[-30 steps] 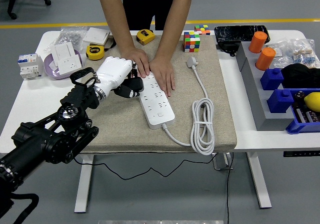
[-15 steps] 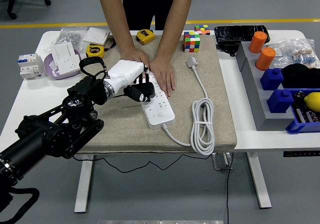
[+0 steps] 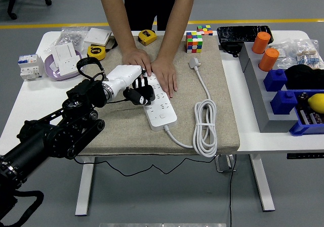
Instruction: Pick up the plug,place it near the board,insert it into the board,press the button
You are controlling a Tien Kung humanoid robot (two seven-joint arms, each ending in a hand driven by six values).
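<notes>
From the head view, the left arm (image 3: pixel 55 131) is reaching in from the lower left corner and stretching diagonally over the tan mat (image 3: pixel 167 85) toward the middle of the table (image 3: pixel 263 136). The left hand (image 3: pixel 126 80), white-shelled with dark fingers, is turning palm-down with its fingers curling around a black plug (image 3: pixel 140 94), which it is holding against the left edge of the white power strip (image 3: pixel 158 103), about halfway along its length; whether the pins are seated in a socket cannot be told from here. The strip is lying lengthwise on the mat, running from the person's hands toward the near edge, its rows of sockets facing up and a plain panel showing at its near end. Its own white cable (image 3: pixel 205 131) is leaving that near end, looping into a coil at the right of the mat and ending in a grey-white plug head (image 3: pixel 194 62) lying near a coloured puzzle cube (image 3: pixel 194 41). A person is standing at the far side, pressing the person's hands (image 3: pixel 152 67) flat on the far end of the strip, just beside the robot's fingers. Two yellow tape measures (image 3: pixel 96 52) are sitting at the mat's far left edge.
</notes>
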